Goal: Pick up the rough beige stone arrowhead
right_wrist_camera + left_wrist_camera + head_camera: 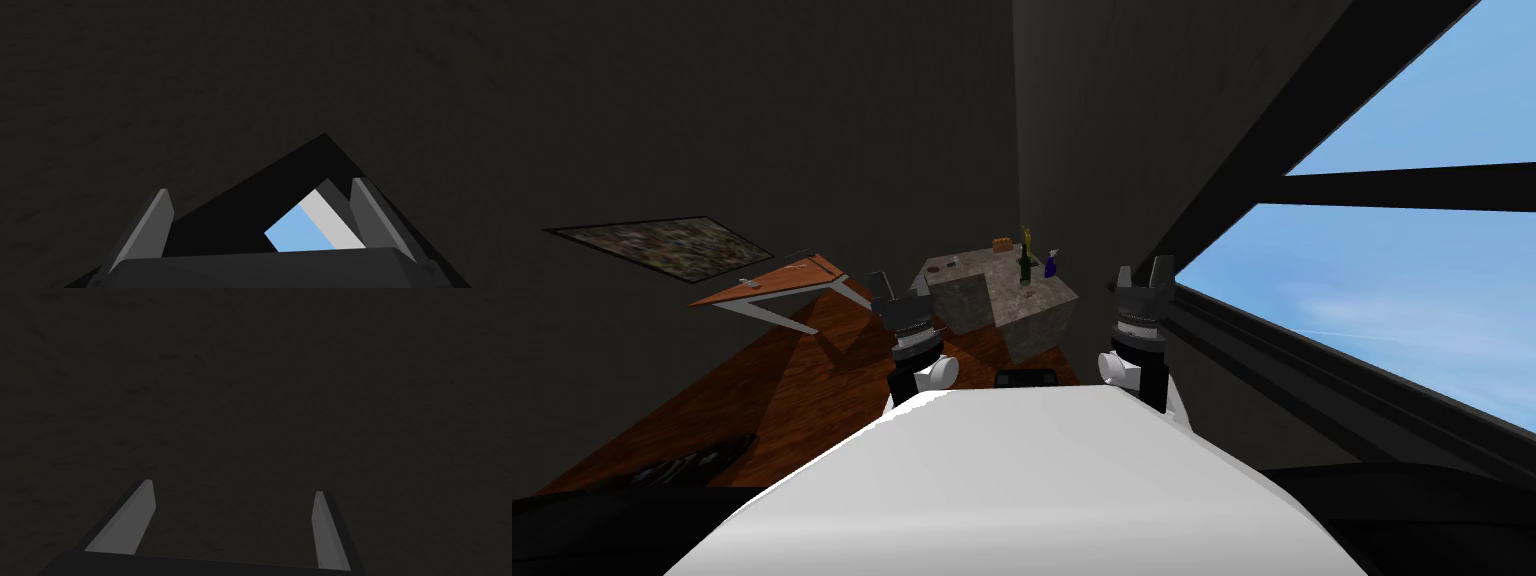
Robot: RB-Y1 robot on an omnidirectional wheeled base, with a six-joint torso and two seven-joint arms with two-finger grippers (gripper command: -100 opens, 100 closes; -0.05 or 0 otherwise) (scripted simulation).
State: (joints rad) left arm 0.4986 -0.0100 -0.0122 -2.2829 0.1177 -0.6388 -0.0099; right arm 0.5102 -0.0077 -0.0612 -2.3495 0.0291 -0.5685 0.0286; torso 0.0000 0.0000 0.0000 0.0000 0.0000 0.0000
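Note:
A stone-topped block table stands some way ahead in the room's corner. Small dark specks lie on its far-left part; they are too small to tell which is the arrowhead. My left gripper is raised in front of me, open, with nothing between its fingers; it faces a dark wall. My right gripper is also raised and open and holds nothing; its fingers point at a dark wall and a window corner. Both hang well short of the table.
On the table stand a green bottle, a purple spray bottle and an orange-brown item. A thin orange desk on white legs is to the left. A big window runs along the right. The floor is red-brown wood.

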